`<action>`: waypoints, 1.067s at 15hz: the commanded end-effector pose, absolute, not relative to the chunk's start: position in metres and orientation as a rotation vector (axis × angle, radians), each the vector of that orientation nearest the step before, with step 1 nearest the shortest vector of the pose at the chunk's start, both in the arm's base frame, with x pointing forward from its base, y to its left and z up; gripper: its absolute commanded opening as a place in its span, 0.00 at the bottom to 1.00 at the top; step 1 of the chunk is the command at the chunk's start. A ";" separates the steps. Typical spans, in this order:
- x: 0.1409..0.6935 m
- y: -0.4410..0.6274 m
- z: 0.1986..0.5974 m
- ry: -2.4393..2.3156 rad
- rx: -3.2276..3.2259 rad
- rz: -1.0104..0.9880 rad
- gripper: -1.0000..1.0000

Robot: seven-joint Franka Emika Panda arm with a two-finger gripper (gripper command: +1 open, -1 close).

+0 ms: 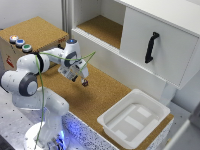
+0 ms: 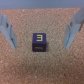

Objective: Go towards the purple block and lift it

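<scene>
The purple block (image 2: 39, 42) is a small dark purple cube with a yellow "3" on its upper face, lying on the cork surface. In the wrist view it sits midway between the two fingers of my gripper (image 2: 39, 45), with a clear gap on each side. The gripper is open and touches nothing. In the exterior view the gripper (image 1: 83, 80) points down at the cork board, and the block (image 1: 85, 83) shows as a dark speck at its fingertips.
A white tray (image 1: 156, 111) stands at the cork board's end on the exterior view's right. A white cabinet with a black handle (image 1: 151, 46) rises behind. A box with coloured buttons (image 1: 20, 43) stands at the exterior view's left.
</scene>
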State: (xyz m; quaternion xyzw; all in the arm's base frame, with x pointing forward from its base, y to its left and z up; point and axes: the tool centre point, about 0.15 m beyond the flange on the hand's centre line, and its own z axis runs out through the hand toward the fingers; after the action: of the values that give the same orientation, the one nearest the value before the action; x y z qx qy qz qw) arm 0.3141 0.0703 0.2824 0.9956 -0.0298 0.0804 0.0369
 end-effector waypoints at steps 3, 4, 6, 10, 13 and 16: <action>0.306 0.064 0.274 -0.049 3.082 0.344 1.00; 0.306 0.064 0.274 -0.049 3.082 0.344 1.00; 0.321 0.072 0.277 -0.075 3.049 0.236 1.00; 0.364 0.073 0.244 -0.090 3.112 0.217 1.00; 0.386 0.067 0.225 -0.102 3.144 0.203 1.00; 0.394 0.062 0.211 -0.109 3.170 0.176 1.00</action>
State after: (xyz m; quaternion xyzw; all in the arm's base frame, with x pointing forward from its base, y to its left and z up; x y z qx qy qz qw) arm 0.3454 0.0696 0.2548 0.9941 -0.0336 0.1011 0.0219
